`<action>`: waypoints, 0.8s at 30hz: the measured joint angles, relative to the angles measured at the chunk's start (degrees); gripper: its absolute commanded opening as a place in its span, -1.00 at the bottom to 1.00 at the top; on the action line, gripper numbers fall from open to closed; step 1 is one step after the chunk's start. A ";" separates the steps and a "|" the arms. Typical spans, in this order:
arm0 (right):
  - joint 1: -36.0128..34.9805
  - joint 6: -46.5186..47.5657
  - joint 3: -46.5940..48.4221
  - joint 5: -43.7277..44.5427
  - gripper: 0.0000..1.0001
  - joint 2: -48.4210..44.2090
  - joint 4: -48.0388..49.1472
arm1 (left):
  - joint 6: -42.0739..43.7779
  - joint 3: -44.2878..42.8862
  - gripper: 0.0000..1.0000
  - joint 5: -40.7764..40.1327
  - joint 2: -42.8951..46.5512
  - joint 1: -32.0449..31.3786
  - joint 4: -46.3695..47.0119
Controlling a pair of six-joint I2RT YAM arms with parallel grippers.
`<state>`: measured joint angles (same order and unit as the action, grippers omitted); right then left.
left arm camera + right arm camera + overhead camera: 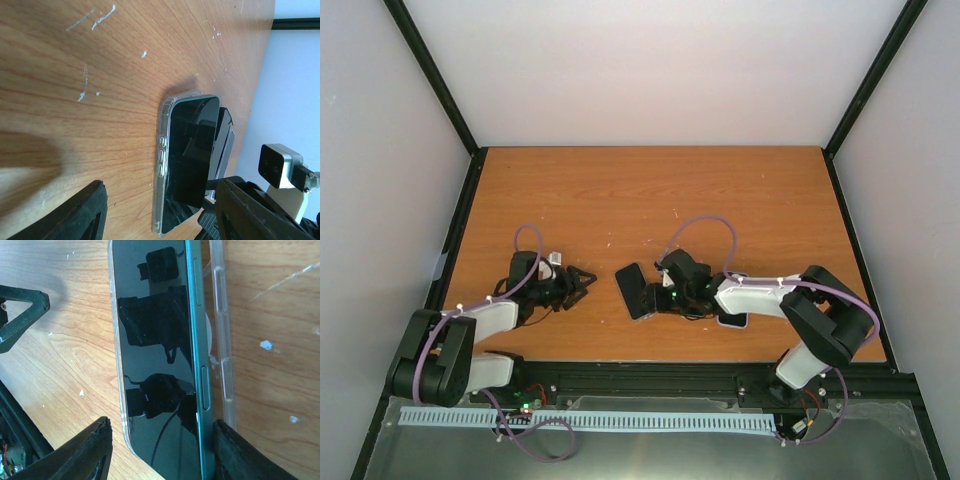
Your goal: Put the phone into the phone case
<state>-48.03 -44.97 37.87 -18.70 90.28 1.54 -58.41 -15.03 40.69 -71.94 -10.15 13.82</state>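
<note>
A dark-screened phone (pixel 635 290) with a teal edge lies on the wooden table between the two grippers. In the right wrist view the phone (pixel 150 340) rests partly in a clear case (pixel 222 340). Its left side is down in the case and its right teal side stands clear of the case wall. My right gripper (pixel 161 424) is open and straddles the phone's near end, with its right finger against the teal edge. In the left wrist view the phone (pixel 192 150) and case (pixel 162 150) lie just ahead of my open, empty left gripper (pixel 161 186).
A dark, pale-rimmed phone-like object (pixel 732 321) lies partly under the right arm. Black frame rails run along the table's sides and near edge (pixel 650 375). Bare wood stretches across the far half of the table (pixel 650 200).
</note>
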 measured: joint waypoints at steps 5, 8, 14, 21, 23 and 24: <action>0.00 1.33 2.29 1.14 0.25 0.00 -4.11 | -0.15 -0.02 0.19 0.33 -1.09 -0.33 0.33; 0.00 1.95 3.23 2.16 0.31 -0.02 -5.92 | -0.20 -0.07 0.20 0.33 -1.31 -0.66 0.37; 0.07 4.31 4.63 7.21 0.43 -1.11 -9.70 | -1.60 -0.15 0.20 0.28 -2.45 -2.58 2.14; 0.70 6.69 5.99 9.99 0.49 -1.01 -12.37 | -2.86 -0.57 0.20 0.28 -5.77 -4.79 4.44; 0.87 7.26 6.95 10.49 0.50 -0.37 -12.72 | -3.08 -0.57 0.20 0.28 -6.23 -5.11 4.70; 0.98 7.61 7.50 10.64 0.50 0.13 -12.79 | -3.17 -0.57 0.20 0.28 -6.32 -5.20 4.72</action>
<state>-47.05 -37.36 45.36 -8.05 90.41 -11.25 -61.58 -15.59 40.97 -78.26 -15.35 18.55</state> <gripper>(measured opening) 0.745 0.602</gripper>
